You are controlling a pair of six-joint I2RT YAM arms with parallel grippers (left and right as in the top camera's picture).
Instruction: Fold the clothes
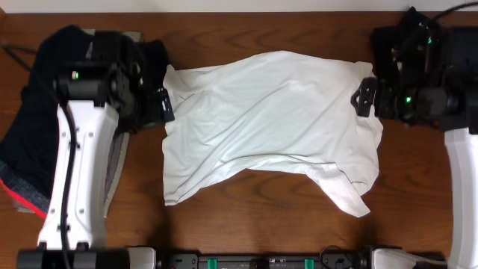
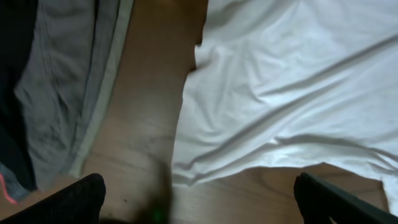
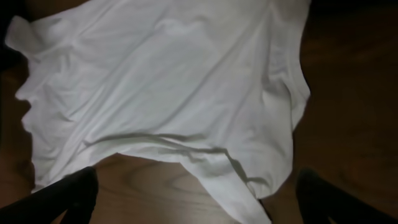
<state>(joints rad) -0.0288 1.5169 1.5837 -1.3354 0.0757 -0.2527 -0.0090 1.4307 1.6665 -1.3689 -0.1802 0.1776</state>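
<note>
White T-shirt [image 1: 269, 123] lies spread, wrinkled, mid desk [image 1: 246, 224], one sleeve trailing toward near right. Left jaws wide apart, empty, just beside shirt's left edge. Right jaws wide apart, empty, at shirt's right edge. Dark and grey clothes [image 1: 22, 142] heaped far left, partly under left arm [image 1: 78, 172].

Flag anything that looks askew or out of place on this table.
The white T-shirt lies crumpled and skewed, its near edge bunched up in an arch and one sleeve trailing crooked at the front. The dark garments are heaped partly under the left arm. Nothing looks damaged.
</note>
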